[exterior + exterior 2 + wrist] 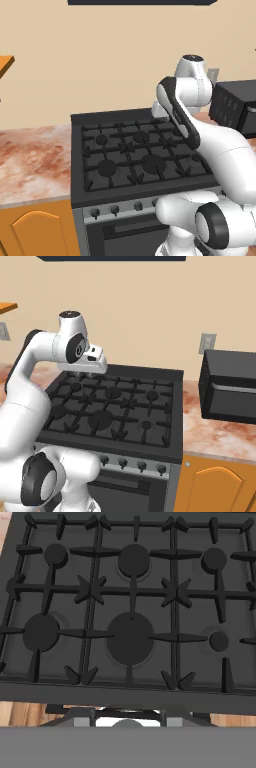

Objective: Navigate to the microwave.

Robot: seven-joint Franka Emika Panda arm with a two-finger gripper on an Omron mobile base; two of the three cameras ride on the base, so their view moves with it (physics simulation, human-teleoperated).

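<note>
You face a black gas stove [112, 406] with the white arm [45, 356] bent over its left side. A black box [229, 387] sits on the marble counter [210, 431] right of it, below a wall outlet [207, 342].

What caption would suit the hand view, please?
Hand camera looking down on the black gas stove and its burner grates.
</note>
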